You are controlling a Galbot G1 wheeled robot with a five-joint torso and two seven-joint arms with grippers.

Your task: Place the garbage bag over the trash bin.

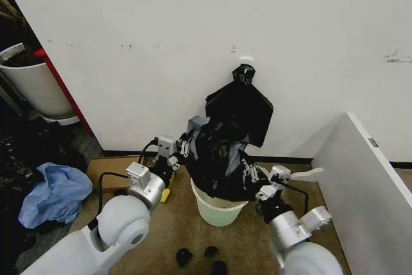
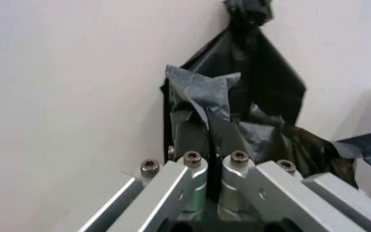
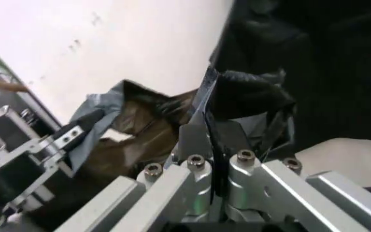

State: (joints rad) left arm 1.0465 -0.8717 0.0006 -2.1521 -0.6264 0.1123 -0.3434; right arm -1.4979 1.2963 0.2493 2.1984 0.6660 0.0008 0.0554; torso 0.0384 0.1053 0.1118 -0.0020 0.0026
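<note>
The trash bin [image 1: 219, 210], a small white bucket, stands on the floor by the wall. The garbage bag [image 1: 219, 162], black and wrinkled, is bunched above the bin's mouth and droops into it. My left gripper [image 1: 183, 147] is shut on the bag's left edge, and in the left wrist view the bag's film [image 2: 202, 94] is pinched between its fingers [image 2: 198, 166]. My right gripper [image 1: 255, 176] is shut on the bag's right edge, where a fold of the bag [image 3: 243, 99] is clamped between its fingers [image 3: 195, 140]. The left gripper [image 3: 66, 137] also shows across the bag's opening.
A flat black bag bundle [image 1: 241, 107] with a knotted top hangs on the wall just behind the bin. A white panel [image 1: 364, 185] stands at the right. At the left are a large white planter [image 1: 35, 85], a light blue plastic heap [image 1: 55, 194] and a cardboard box [image 1: 106, 169]. Small black pieces [image 1: 199, 256] lie on the near floor.
</note>
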